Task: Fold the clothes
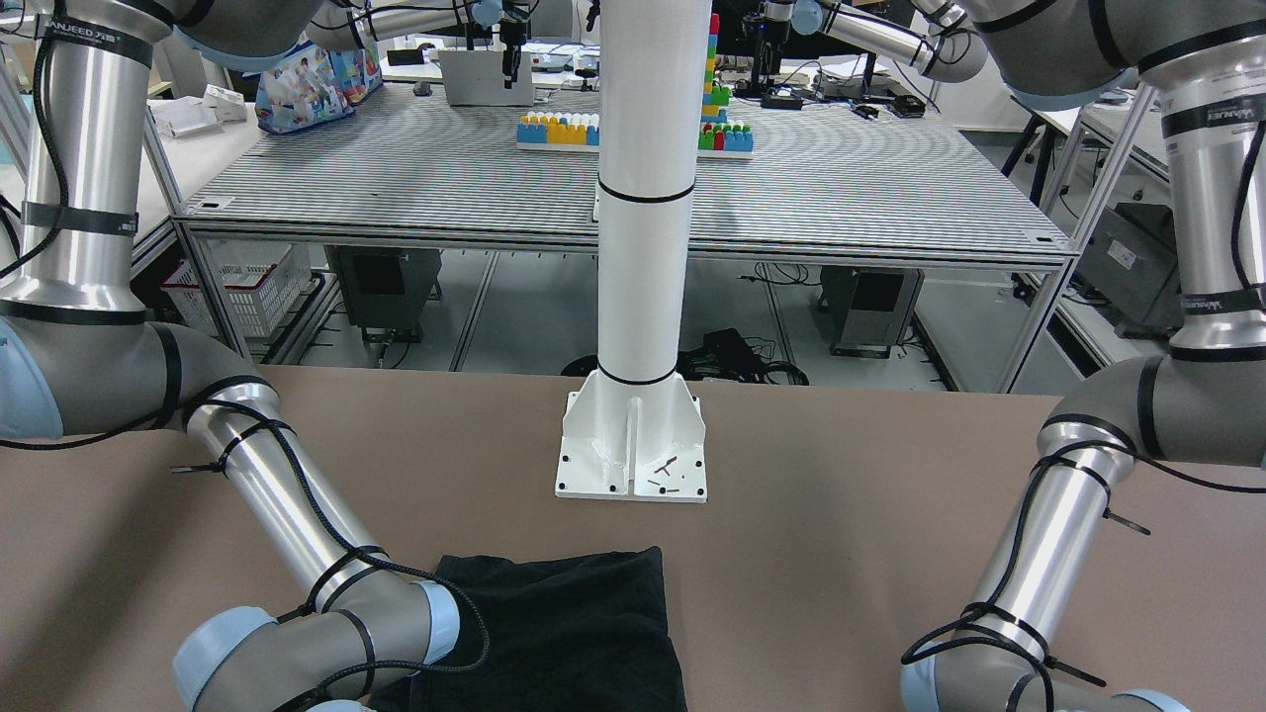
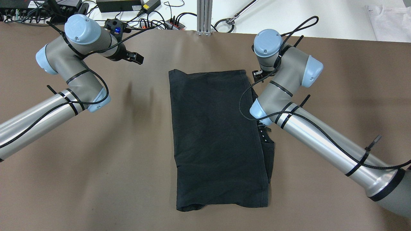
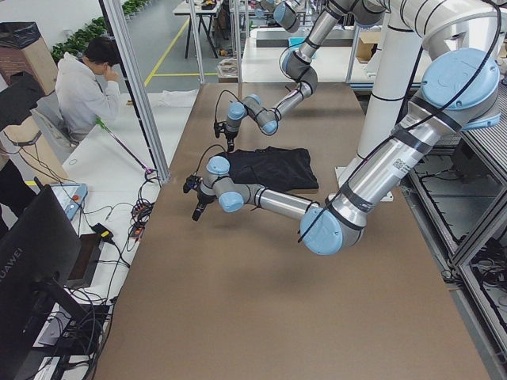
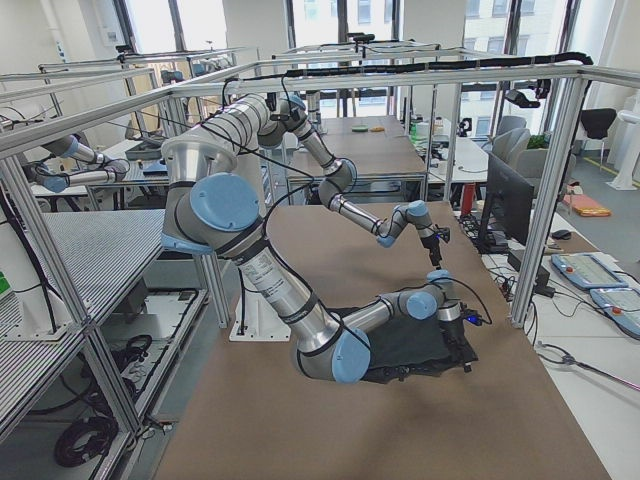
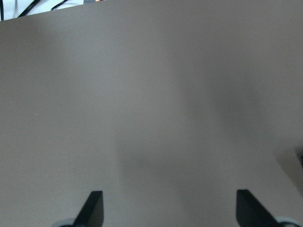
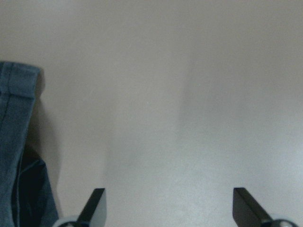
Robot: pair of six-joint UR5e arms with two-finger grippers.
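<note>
The clothes [image 2: 215, 138] are one black fabric piece lying flat and folded into a tall rectangle mid-table, with a second layer peeking out along its right edge. My left gripper [image 2: 136, 58] hovers over bare table to the cloth's far left. In the left wrist view this gripper [image 5: 170, 210] is open, with only tabletop between its fingers. My right gripper [image 2: 256, 76] hangs beside the cloth's far right corner. In the right wrist view that gripper [image 6: 170, 208] is open and holds nothing, and the cloth's hemmed edge [image 6: 16, 142] lies just left of its left finger.
The white pole's base plate [image 1: 633, 445] is bolted to the table on the robot's side of the cloth. Cables and power bricks [image 2: 128, 6] lie beyond the table's far edge. A seated person [image 3: 83, 87] is off to the side.
</note>
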